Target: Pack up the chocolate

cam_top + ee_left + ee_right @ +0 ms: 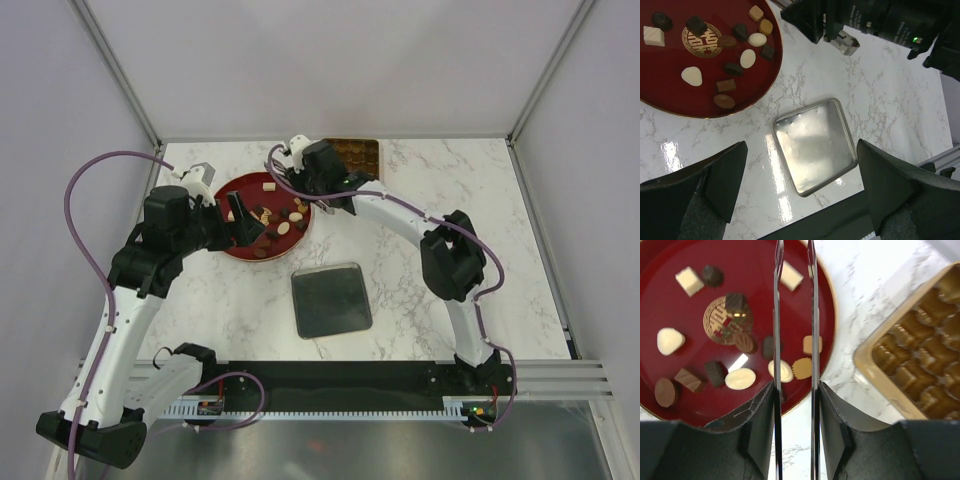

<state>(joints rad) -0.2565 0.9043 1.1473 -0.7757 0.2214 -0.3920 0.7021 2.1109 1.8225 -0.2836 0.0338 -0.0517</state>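
My left gripper (801, 147) hangs released, its fingers (725, 175) spread wide and holding nothing. Framed between them, flat on the marble table (900, 95) below, lies a square silver lid (817, 155). Past the finger on that view's left sits the red dish (670, 95). The chocolate (747, 58) is scattered across it: dark, light brown and cream pieces, some round, some squarish, a few around its gold emblem (705, 40).

My right gripper (795, 252) hovers over the same dish. Its thin fingers (778, 315) are drawn close with a slim gap. Their tips run off the top of the wrist view, so I cannot tell whether they grasp a piece. Out past the finger on that view's right, near the dish but apart from it, stands a gold tray (920, 365) of moulded brown pockets.
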